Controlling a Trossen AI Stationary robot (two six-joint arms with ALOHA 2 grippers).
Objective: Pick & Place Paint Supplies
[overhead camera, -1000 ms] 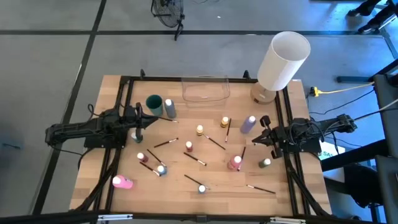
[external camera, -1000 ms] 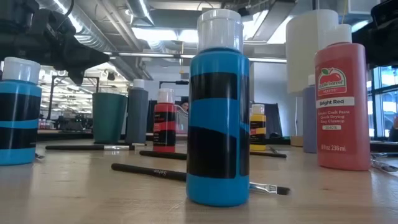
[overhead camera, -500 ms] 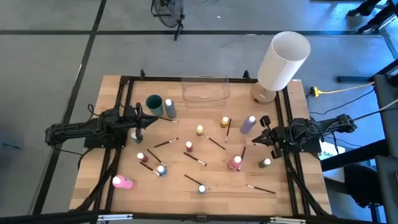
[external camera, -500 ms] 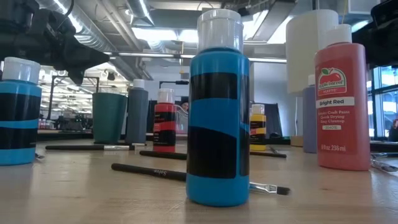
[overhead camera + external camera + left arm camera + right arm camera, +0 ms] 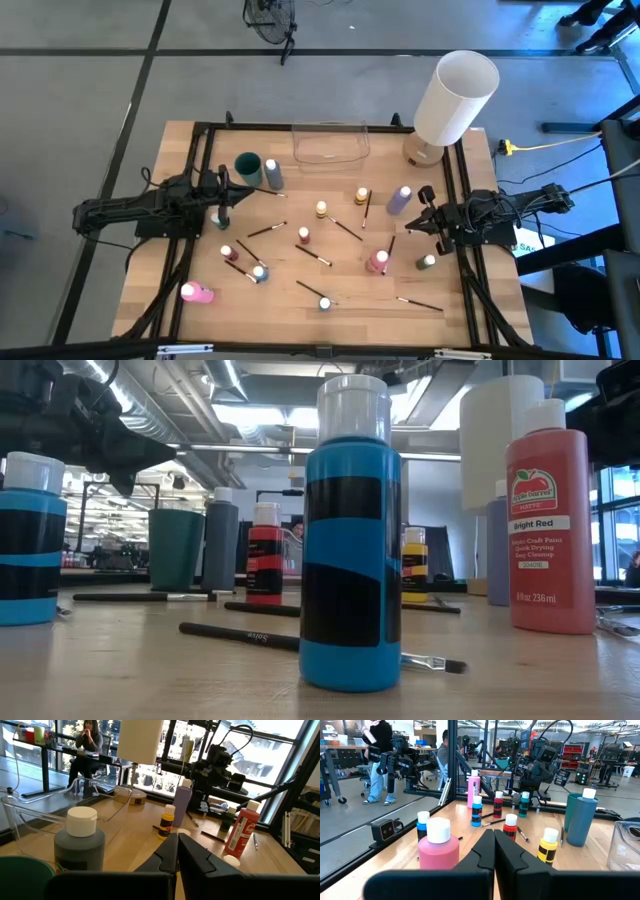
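Note:
Small paint bottles stand scattered over the wooden table: a grey one [image 5: 272,174], a lilac one [image 5: 400,199], a yellow one [image 5: 321,209], a pink one [image 5: 378,262] and a blue one [image 5: 325,302]. A second pink bottle [image 5: 196,292] stands upright. Thin dark paintbrushes [image 5: 347,229] lie flat among them. My left gripper [image 5: 228,197] is shut at the table's left side, level, touching nothing. My right gripper [image 5: 412,224] is shut at the right side, also holding nothing. The left wrist view shows shut fingers [image 5: 177,852], and so does the right wrist view [image 5: 494,847].
A clear rectangular container [image 5: 330,142] stands at the far middle, and a large white cylinder [image 5: 455,97] at the far right. A dark green cup [image 5: 247,166] stands beside the grey bottle. A black frame [image 5: 200,140] runs along the table's sides. A person sits in the room beyond [image 5: 89,740].

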